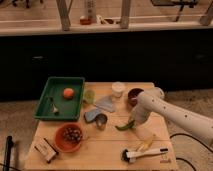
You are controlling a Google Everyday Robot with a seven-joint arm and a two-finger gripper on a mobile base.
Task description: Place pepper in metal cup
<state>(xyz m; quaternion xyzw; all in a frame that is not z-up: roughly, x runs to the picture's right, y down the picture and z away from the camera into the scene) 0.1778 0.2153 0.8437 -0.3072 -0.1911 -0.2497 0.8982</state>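
1. Task item. The pepper (124, 126) is slim, green and curved, tapering to a point at its left end. It lies near the middle of the bench (102, 152), just right of the metal cup (101, 120) and apart from it. Its right, thicker end meets my tool (133, 121).

2. Tool. My tool is at the end of the white arm (165, 109), which reaches in from the right. It is low over the bench at the pepper's right end. I cannot tell whether it is open or clamped on the pepper.

3. Surface and room. The bench is pale slatted wood. Behind it is a dark wall with a light ledge above. The floor is speckled.

4. Containers.
- Metal cup: small, shiny, upright, dark inside; contents cannot be determined.
- Green tray (47, 102), rear left: holds an orange round fruit (68, 92).
- Orange bowl (59, 141), front left: holds dark round items.
- Pale green cup (89, 96): just beside the tray's right edge.
- White cup (118, 89): at the rear.
- Dark red bowl (134, 95): just beside the arm.

5. Other. A white-handled brush (145, 150) lies front right.
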